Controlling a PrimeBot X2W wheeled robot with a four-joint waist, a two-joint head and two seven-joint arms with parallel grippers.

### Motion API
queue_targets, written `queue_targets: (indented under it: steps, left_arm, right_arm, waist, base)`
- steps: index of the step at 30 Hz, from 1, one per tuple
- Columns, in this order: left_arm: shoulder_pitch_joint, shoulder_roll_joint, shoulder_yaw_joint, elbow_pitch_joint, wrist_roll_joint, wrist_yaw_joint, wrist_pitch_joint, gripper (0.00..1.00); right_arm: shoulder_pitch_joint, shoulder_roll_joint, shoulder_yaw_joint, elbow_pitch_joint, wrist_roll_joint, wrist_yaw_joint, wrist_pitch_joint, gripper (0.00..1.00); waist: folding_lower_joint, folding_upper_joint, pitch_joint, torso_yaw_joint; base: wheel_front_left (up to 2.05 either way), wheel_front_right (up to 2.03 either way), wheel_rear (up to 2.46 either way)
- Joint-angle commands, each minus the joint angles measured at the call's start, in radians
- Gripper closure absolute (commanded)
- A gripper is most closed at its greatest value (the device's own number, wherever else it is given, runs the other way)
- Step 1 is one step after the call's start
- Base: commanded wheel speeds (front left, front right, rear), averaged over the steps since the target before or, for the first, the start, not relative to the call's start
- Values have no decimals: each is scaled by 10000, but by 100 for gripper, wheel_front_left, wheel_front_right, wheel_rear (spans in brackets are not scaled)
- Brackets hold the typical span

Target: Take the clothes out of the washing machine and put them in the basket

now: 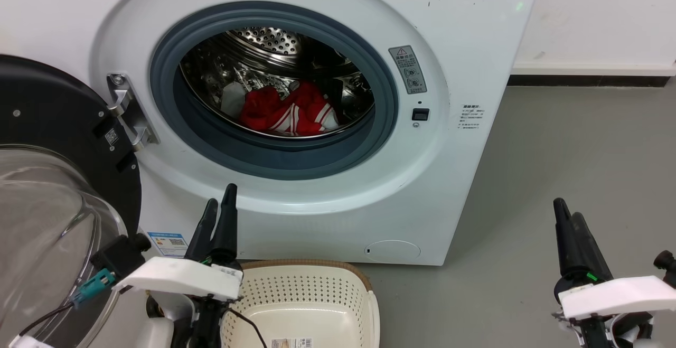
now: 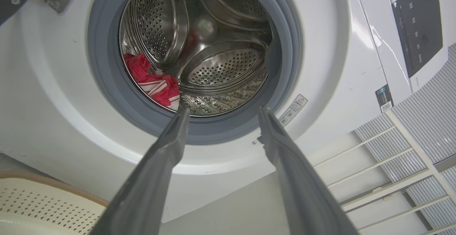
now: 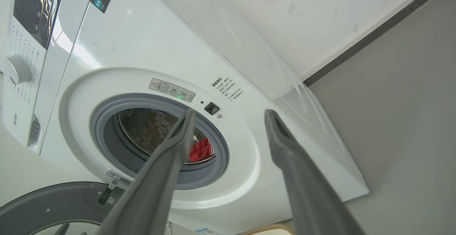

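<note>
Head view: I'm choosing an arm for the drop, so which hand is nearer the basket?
The left hand, right beside the basket; the right hand sits apart over floor.

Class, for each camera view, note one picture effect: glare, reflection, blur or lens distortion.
Head view: the drum glints brightly behind the clothes. Left wrist view: the near fingers look soft and oversized. Right wrist view: glare streaks the control panel; the washing machine leans, wide-angle.

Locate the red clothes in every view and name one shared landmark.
Head view: the clothes lie low in the drum, upper centre.
Left wrist view: the clothes, drum's lower left, left of centre.
Right wrist view: the clothes, small red patch below centre.
Shared landmark: the grey door seal.
</note>
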Motion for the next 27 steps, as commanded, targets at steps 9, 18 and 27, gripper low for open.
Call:
queue_targets:
  steps: [9, 18, 27]
  left_arm:
    - [-380, 28, -380, -83, 1902, 215, -372, 0]
    - [-441, 30, -651, 36, 3228, 381, -649, 0]
    - [-525, 91, -846, 302, 4363, 565, -897, 0]
  right_arm:
    - [119, -5, 60, -206, -1884, 3, -384, 0]
    - [186, -3, 66, -24, -3141, 2, -606, 0]
    - [251, -1, 130, -24, -4292, 2, -810, 0]
  waist:
    - [0, 0, -25, 35]
    - [0, 0, -33, 78]
    - [0, 0, -46, 124]
  base:
    - [0, 0, 0]
    - [0, 0, 0]
    - [0, 0, 0]
